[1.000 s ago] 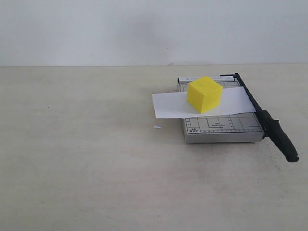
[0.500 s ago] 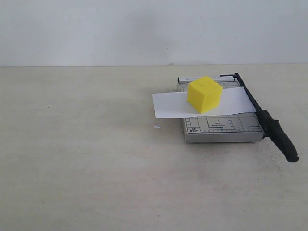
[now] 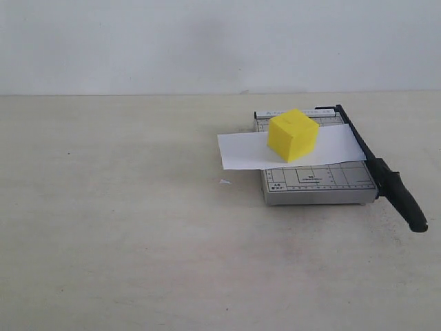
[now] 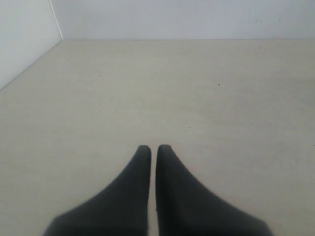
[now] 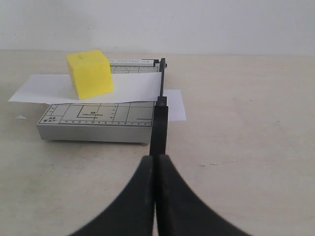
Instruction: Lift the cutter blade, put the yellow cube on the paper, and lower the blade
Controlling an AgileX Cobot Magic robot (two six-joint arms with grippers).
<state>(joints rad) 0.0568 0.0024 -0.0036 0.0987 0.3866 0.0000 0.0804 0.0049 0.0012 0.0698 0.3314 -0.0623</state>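
R claw (image 5: 156, 160): fingers pressed together, gripping nothing. The cutter blade (image 5: 159, 123) runs straight out from my tips. Its thick handle end meets them in the wrist view, and I can't tell if they touch. The blade is down flat along the edge of the grey trimmer base (image 5: 93, 123).

The yellow cube (image 5: 89, 73) sits on the paper (image 5: 133, 86), on the far part of the base. It's off to one side of the blade, apart from it, and well beyond my tips. The paper lies across the base and under the blade, w/ a strip sticking out past the blade and more overhanging the opposite edge.

L claw (image 4: 153, 147): tips nearly together w/ a thin slit between, holding nothing, over bare table (image 4: 221, 98).

In the exterior view the trimmer is right of centre and the handle overhangs the base's near corner. A tiny white scrap (image 3: 224, 182) lies just left of the base. There's wide open tabletop to the left and front, and a wall at the back edge.
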